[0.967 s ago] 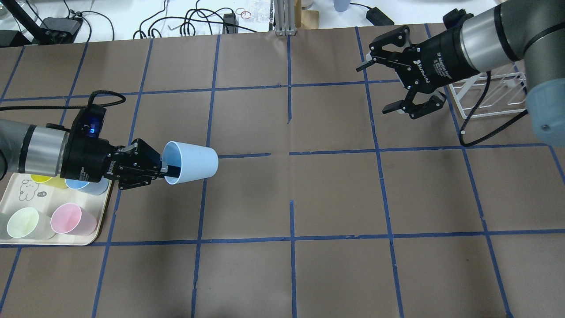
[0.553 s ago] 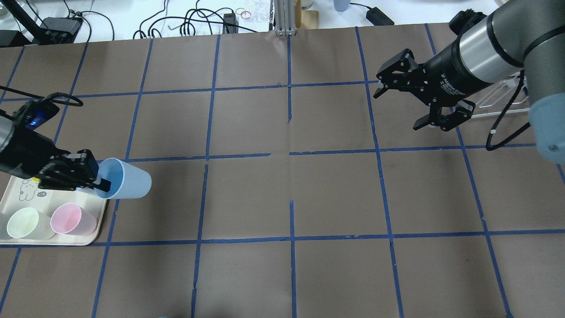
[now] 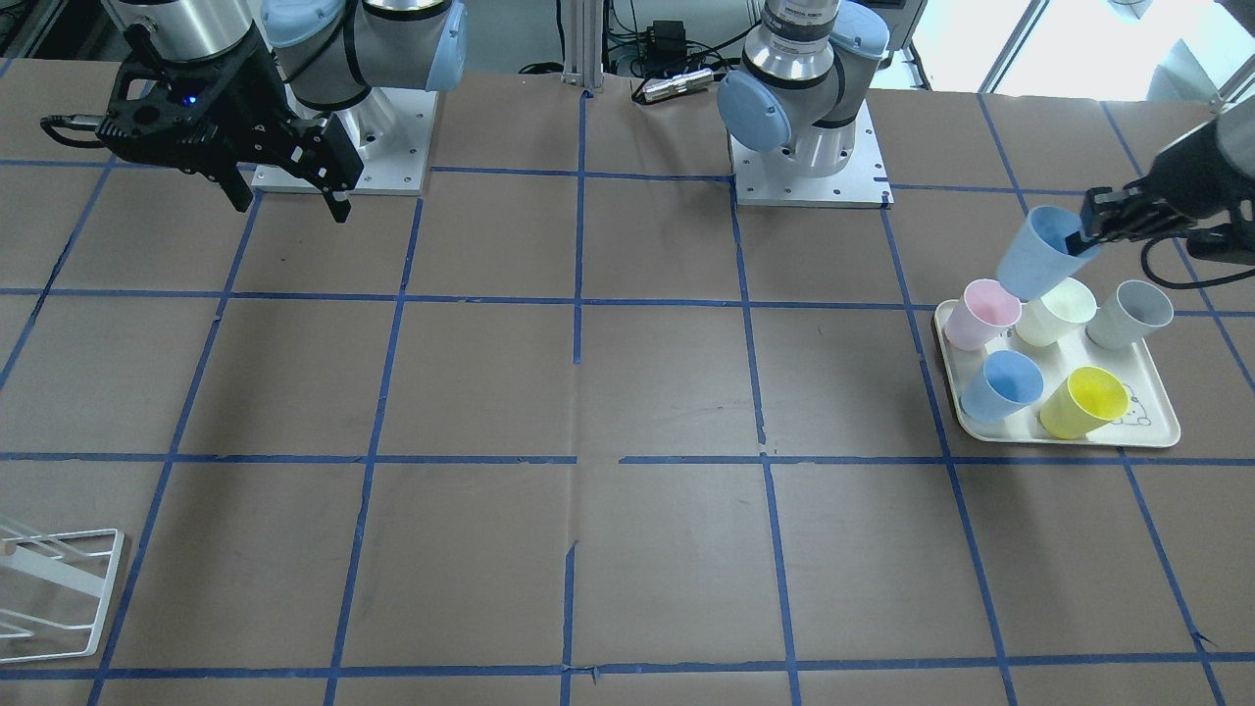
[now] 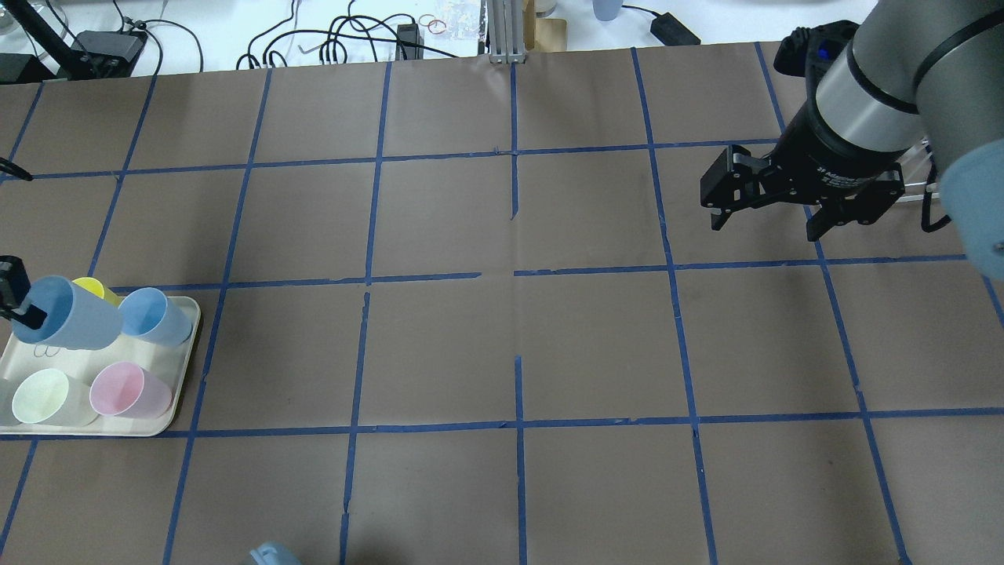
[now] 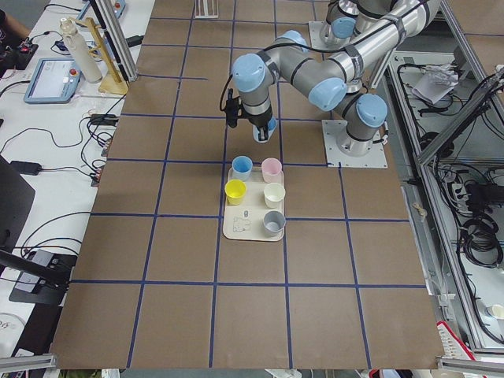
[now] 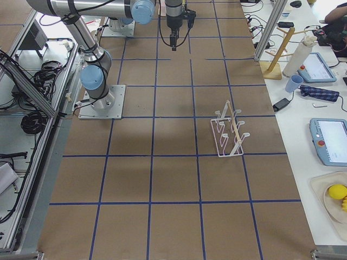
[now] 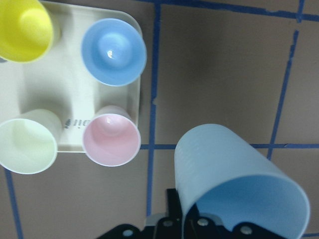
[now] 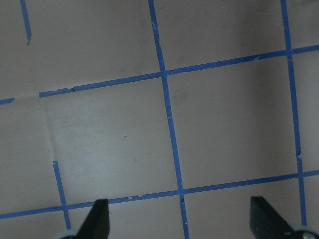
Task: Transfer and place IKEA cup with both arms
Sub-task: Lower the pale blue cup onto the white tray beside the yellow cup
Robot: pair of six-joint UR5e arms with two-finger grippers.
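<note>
The left hand (image 3: 1086,233) pinches the tilted pale blue cup (image 3: 1037,259) by its rim near the tray (image 3: 1079,442); the right hand (image 4: 762,227) gapes wide, empty.

IKEA cup (image 3: 1034,260) near tray (image 3: 1142,427); rack (image 3: 49,588) far

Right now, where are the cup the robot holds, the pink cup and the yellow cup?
IKEA cup (image 3: 1031,265): front-facing view, on its outer side wall.
Pink cup (image 3: 990,304): front-facing view, in its open mouth.
Yellow cup (image 3: 1096,392): front-facing view, in its open mouth.
</note>
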